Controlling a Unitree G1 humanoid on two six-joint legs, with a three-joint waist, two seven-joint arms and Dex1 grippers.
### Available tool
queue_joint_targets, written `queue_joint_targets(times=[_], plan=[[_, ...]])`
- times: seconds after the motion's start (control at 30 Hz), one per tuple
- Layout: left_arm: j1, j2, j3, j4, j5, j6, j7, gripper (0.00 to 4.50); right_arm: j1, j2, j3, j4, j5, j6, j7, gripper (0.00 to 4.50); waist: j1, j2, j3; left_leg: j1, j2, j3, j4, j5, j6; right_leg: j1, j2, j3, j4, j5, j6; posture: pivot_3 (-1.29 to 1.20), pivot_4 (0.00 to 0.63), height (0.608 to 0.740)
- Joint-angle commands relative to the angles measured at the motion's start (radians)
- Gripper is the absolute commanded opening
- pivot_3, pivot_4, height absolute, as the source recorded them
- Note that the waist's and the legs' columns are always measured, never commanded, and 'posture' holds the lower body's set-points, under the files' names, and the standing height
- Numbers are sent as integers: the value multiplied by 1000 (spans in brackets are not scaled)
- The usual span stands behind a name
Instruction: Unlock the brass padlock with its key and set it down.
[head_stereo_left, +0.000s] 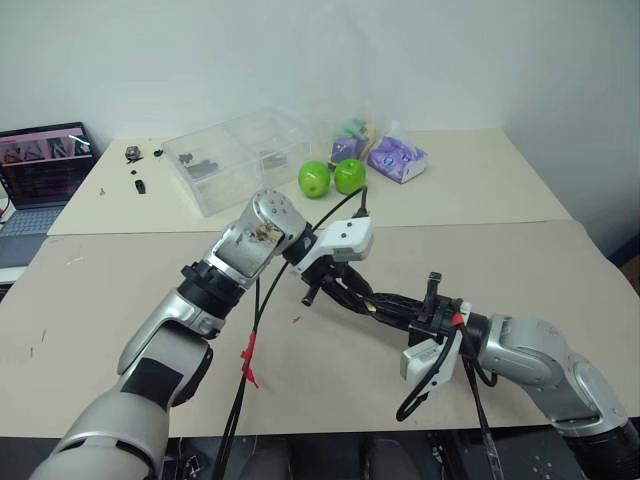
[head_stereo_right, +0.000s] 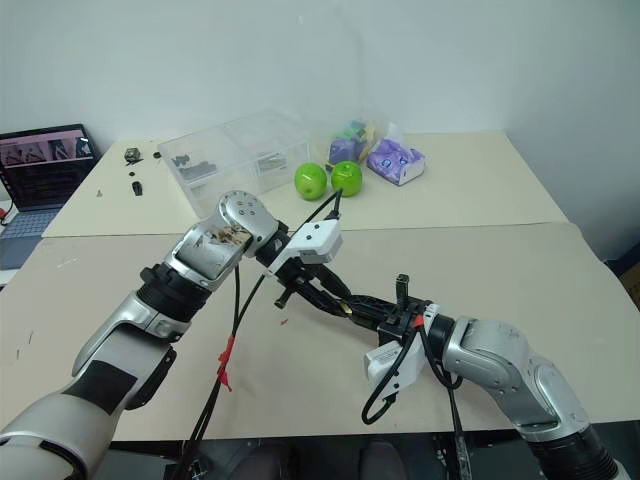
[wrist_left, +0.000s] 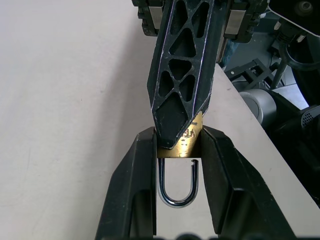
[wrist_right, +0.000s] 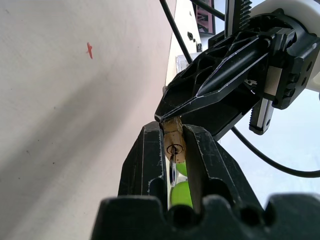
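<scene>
Two beige tables (head_stereo_left: 480, 200) before a white wall (head_stereo_left: 300, 60)

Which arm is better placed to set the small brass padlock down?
Left, probably: its end effector clamps the small brass padlock, silvery shackle sprung open above the beige table.

— What carries it all?
— A beige table (head_stereo_left: 520, 300); a second one (head_stereo_left: 470, 190) butts against its far edge.
— And on them?
— Far: clear plastic box (head_stereo_left: 240, 155), two green apples (head_stereo_left: 332, 178), purple packet (head_stereo_left: 397, 158); near: a red speck (head_stereo_left: 296, 320).
</scene>
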Motion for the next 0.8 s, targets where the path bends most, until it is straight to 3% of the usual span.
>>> queue_joint_targets(times=[0.03,0.27,0.3,0.33,0.53,0.57,0.8], plan=[[-2,-9,-16,-11,1,-10,6,765,-30,17,-27,-66,46,-15,-36,150,0,0,0,0,0,0,0,0,0,0,0,0,0,0,0,0,150,740],[-5,-9,-13,0,6,-20,12,765,-33,18,-26,-64,37,-16,-38,150,0,0,0,0,0,0,0,0,0,0,0,0,0,0,0,0,150,740],[-5,-12,-8,2,2,-15,14,1767,-33,19,-26,-64,37,-15,-38,150,0,0,0,0,0,0,0,0,0,0,0,0,0,0,0,0,150,740],[-7,-15,-3,5,-3,-7,16,1954,-33,19,-26,-63,37,-15,-38,150,0,0,0,0,0,0,0,0,0,0,0,0,0,0,0,0,150,740],[-17,-13,4,4,-10,-14,14,4227,-28,11,-34,-57,43,-15,-41,150,1,0,0,0,0,0,0,0,0,0,0,0,0,0,0,0,150,740],[-28,-10,10,11,-16,-17,4,4419,-24,6,-40,-50,44,-18,-42,150,1,0,0,0,0,0,0,0,0,0,0,0,0,0,0,0,150,740],[-167,-16,105,206,-17,-61,59,4419,17,-54,-107,37,57,-48,-67,150,2,0,0,0,0,0,0,0,0,0,0,0,0,0,0,0,150,740]])
